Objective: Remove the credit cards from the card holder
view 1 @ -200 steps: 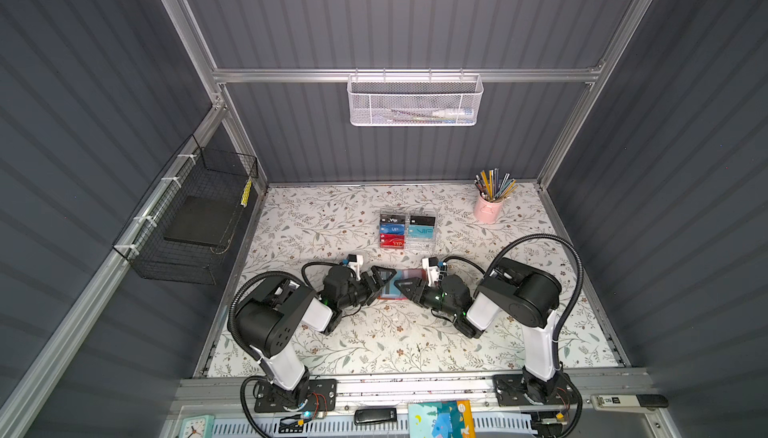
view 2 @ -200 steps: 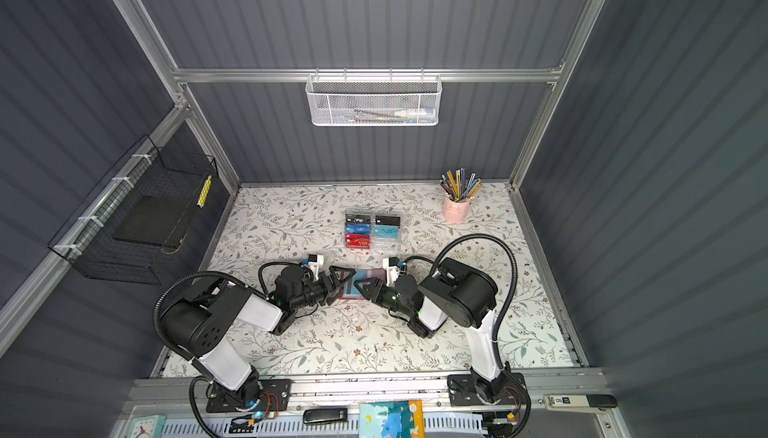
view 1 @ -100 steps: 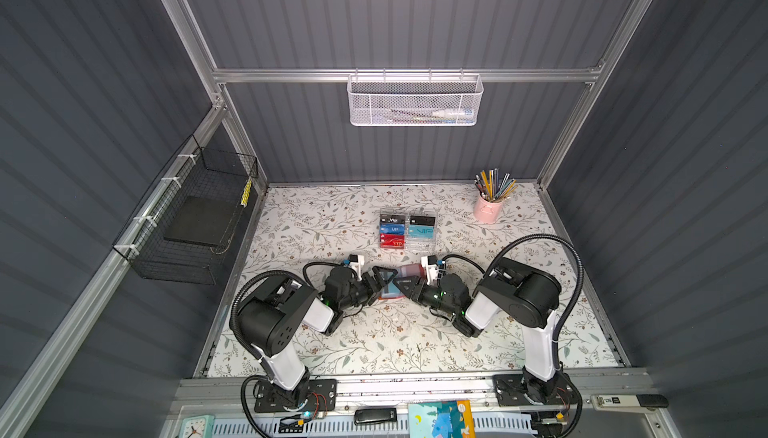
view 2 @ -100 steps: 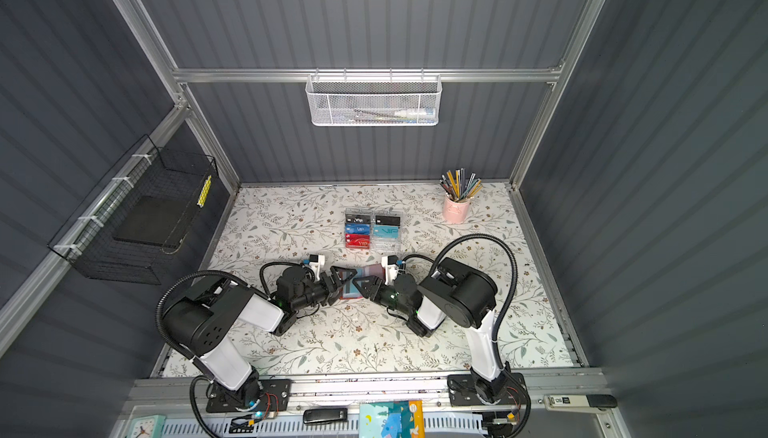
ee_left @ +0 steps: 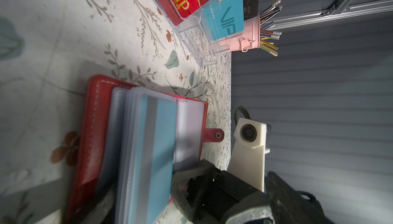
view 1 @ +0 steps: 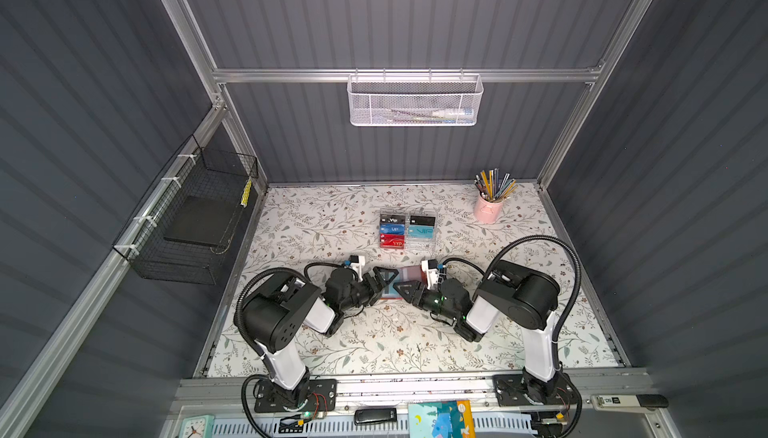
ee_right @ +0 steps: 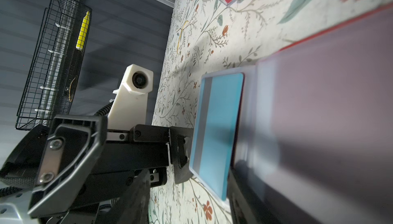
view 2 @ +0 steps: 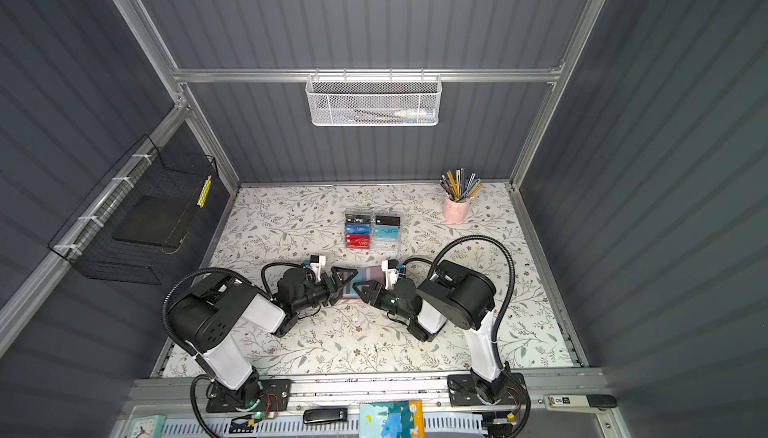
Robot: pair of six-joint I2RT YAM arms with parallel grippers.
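barely moved | L gripper (view 1: 385, 281) wide open beside card holder (ee_left: 93, 127) | R gripper (view 1: 405, 289): grip unclear

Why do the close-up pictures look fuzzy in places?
Left wrist view: the red wallet blurs toward the lens, while the pink pencil cup is crisp. Right wrist view: the blue card is fairly sharp with a shadow across it; the clear sleeve beside it is smeared. Both top views: evenly lit, sharp.

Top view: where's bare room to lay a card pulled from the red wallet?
Crowded: the middle, where left end effector and right end effector meet over the red card holder. Free: floral mat from there to the front rail, and left of the acrylic card rack.
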